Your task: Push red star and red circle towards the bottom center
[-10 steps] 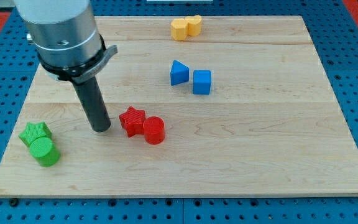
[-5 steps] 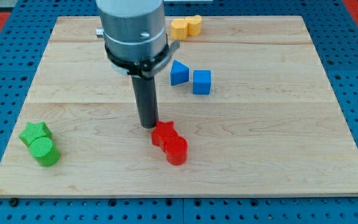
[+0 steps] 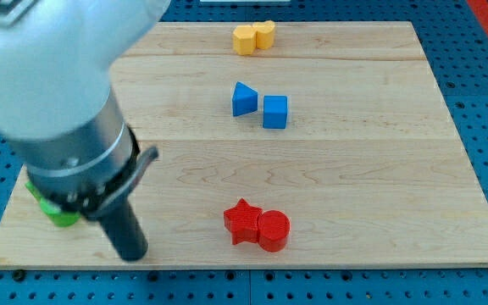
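Observation:
The red star (image 3: 242, 222) and the red circle (image 3: 273, 230) lie touching each other near the view's bottom centre of the wooden board (image 3: 363, 169), the circle on the star's right. My tip (image 3: 132, 253) rests on the board at the view's bottom left, well to the left of the red star and not touching it. The arm's grey body fills the view's upper left.
A blue triangle (image 3: 243, 99) and a blue cube (image 3: 274, 112) sit above centre. Two yellow blocks (image 3: 252, 36) sit at the top edge. Green blocks (image 3: 56, 210) at the bottom left are mostly hidden behind the arm, just left of my tip.
The red star and circle have slid down and to the right toward the bottom centre. My tip moved from just above the star to the bottom left, near the green blocks.

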Tool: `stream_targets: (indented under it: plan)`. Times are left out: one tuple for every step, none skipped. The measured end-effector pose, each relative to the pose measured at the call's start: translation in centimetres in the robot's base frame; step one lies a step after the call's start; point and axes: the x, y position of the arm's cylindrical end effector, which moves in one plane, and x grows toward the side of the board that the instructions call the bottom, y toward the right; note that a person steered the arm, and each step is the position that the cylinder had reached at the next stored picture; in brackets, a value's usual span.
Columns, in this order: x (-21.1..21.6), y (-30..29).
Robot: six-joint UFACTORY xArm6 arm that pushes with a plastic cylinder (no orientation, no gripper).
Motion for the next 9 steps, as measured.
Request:
stream_targets:
  plan:
    - [0.2, 1.5]
    - [0.3, 5.2]
    - [0.2, 8.9]
    - [0.2, 11.8]
    - [0.2, 15.0]
    - [0.2, 18.0]
    - [0.2, 20.1]
    - [0.2, 21.5]
    - [0.2, 21.7]
